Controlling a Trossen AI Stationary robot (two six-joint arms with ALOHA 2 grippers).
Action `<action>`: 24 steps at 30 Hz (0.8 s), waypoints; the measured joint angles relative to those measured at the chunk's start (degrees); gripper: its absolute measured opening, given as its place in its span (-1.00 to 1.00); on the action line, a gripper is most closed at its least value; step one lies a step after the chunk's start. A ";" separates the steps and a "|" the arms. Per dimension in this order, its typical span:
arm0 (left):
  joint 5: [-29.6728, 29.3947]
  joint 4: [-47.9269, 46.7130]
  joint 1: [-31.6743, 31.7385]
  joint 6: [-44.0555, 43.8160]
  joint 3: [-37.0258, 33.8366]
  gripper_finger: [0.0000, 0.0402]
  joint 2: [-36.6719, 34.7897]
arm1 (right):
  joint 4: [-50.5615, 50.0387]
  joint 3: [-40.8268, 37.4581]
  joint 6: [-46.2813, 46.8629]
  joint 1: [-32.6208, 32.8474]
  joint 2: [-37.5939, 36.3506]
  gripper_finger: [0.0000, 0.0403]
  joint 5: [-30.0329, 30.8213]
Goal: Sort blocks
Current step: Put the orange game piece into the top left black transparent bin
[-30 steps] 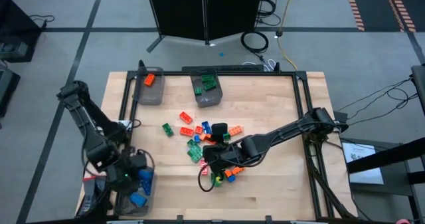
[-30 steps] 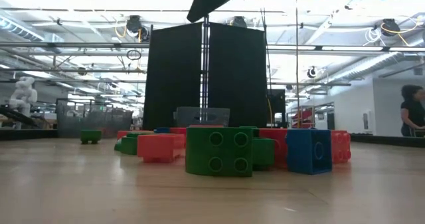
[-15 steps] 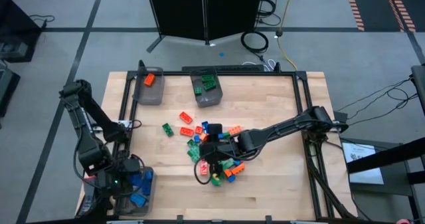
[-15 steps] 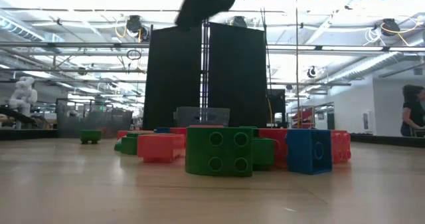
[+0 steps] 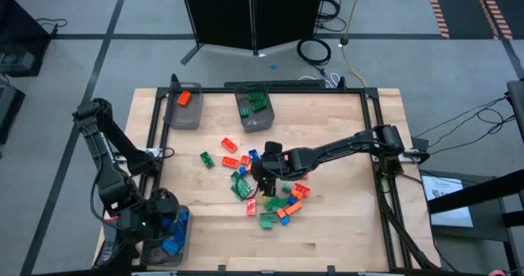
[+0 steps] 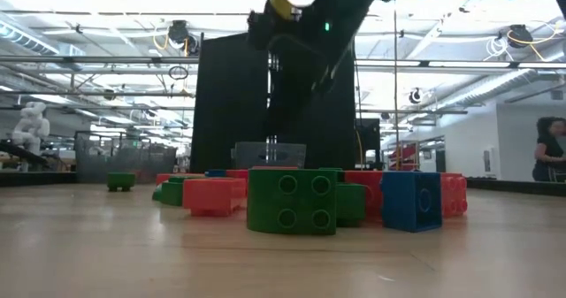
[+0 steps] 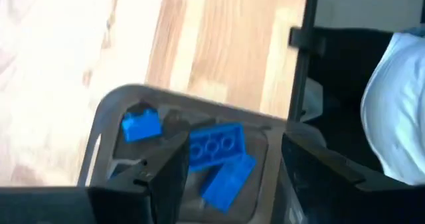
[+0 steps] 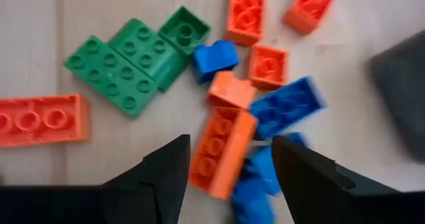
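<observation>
Loose orange, green and blue blocks (image 5: 262, 182) lie in a heap at the table's middle. My right gripper (image 5: 264, 171) hangs open just above the heap. In the right wrist view its fingers (image 8: 230, 141) stand on either side of an orange block (image 8: 222, 151) and touch nothing. My left gripper (image 5: 164, 219) is open above the near-left bin (image 5: 168, 239). In the left wrist view this gripper (image 7: 234, 147) looks down on blue blocks (image 7: 216, 145) lying on the bin's floor.
At the far left stand a bin with an orange block (image 5: 184, 108) and a bin with green blocks (image 5: 255, 110). A dark frame (image 5: 372, 128) rims the table. In the low view a green block (image 6: 292, 201) and a blue one (image 6: 411, 201) stand nearest. A person (image 6: 548, 152) is far off.
My right gripper has gone from the heap's near side toward the table's far edge and come down over the heap, so that it now shows at the top of the low view. The blocks have kept their places.
</observation>
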 joint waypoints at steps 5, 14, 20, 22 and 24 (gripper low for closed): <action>-2.66 1.21 0.16 0.31 0.00 0.19 0.00 | 9.52 -5.38 1.01 -0.60 0.06 0.07 -3.56; -6.29 1.10 0.16 0.47 0.00 0.19 0.00 | 13.71 -6.43 -0.35 -0.89 2.25 0.07 -1.47; -7.39 1.05 0.16 0.47 0.00 0.20 0.02 | 14.04 -6.37 1.16 -1.65 5.55 0.07 -1.29; -7.67 1.10 0.16 0.49 0.00 0.20 0.02 | 13.45 -6.30 2.37 -1.65 5.70 0.07 -1.69; -8.18 1.02 0.16 0.49 0.00 0.20 0.02 | 12.16 -6.39 2.67 -1.60 5.78 0.07 -2.24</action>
